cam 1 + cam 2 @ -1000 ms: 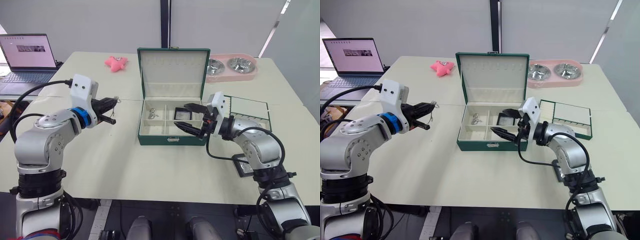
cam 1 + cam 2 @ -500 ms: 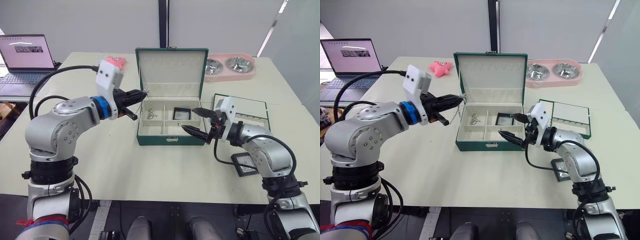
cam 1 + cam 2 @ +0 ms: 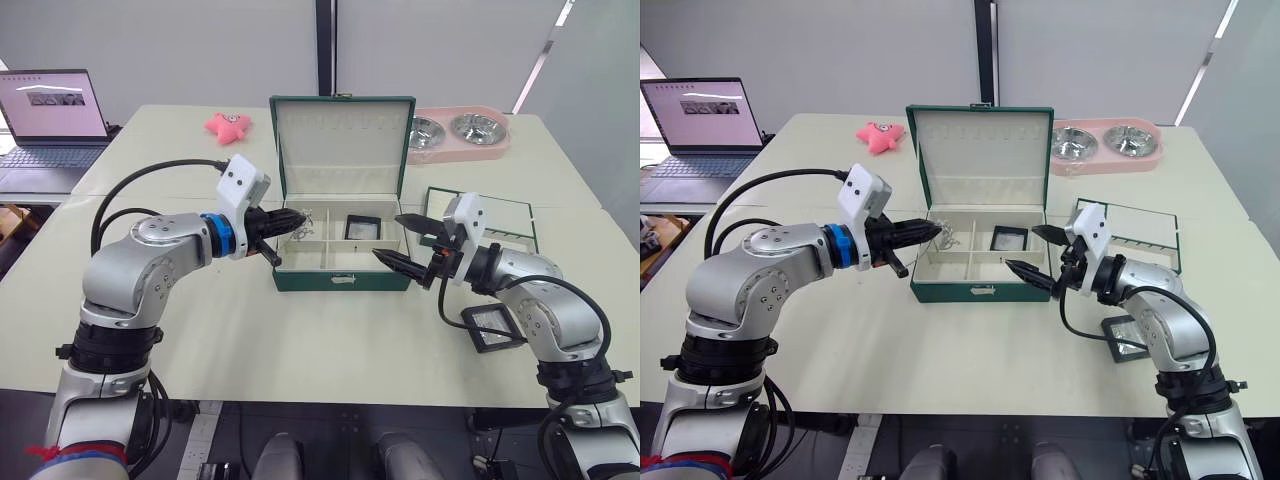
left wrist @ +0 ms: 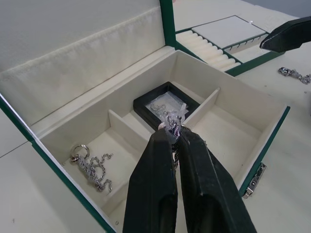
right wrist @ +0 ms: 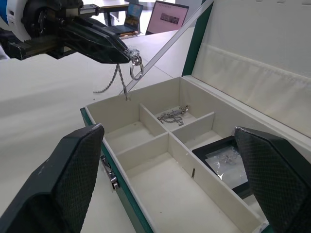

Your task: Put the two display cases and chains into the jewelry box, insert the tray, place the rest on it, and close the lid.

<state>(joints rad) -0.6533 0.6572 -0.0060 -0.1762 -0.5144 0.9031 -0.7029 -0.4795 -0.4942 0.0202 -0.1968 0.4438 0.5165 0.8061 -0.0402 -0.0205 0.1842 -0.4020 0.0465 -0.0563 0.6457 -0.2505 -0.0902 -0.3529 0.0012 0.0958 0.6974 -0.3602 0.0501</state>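
The jewelry box (image 3: pixel 342 277) stands open at the table's middle, its lid (image 3: pixel 342 135) upright behind it. My left gripper (image 3: pixel 297 217) is shut on a silver chain (image 4: pixel 171 125) that dangles over the box's left compartments. Another chain (image 4: pixel 90 163) lies in the back left compartment. A black-framed display case (image 3: pixel 362 228) lies in the back right one. My right gripper (image 3: pixel 390 237) stands open at the box's right front corner, holding nothing. Another black-framed display case (image 3: pixel 493 327) lies on the table near my right arm. The tray (image 3: pixel 503 222) sits to the right of the box, with a loose chain (image 4: pixel 294 74) beside it.
A pink double bowl (image 3: pixel 462 133) stands at the back right, behind the tray. A pink plush toy (image 3: pixel 228 123) lies at the back, left of the lid. An open laptop (image 3: pixel 52 115) sits at the far left edge.
My left arm has swung right from the open table, carrying the chain over the box. My right gripper has drawn back a little to the right, still open.
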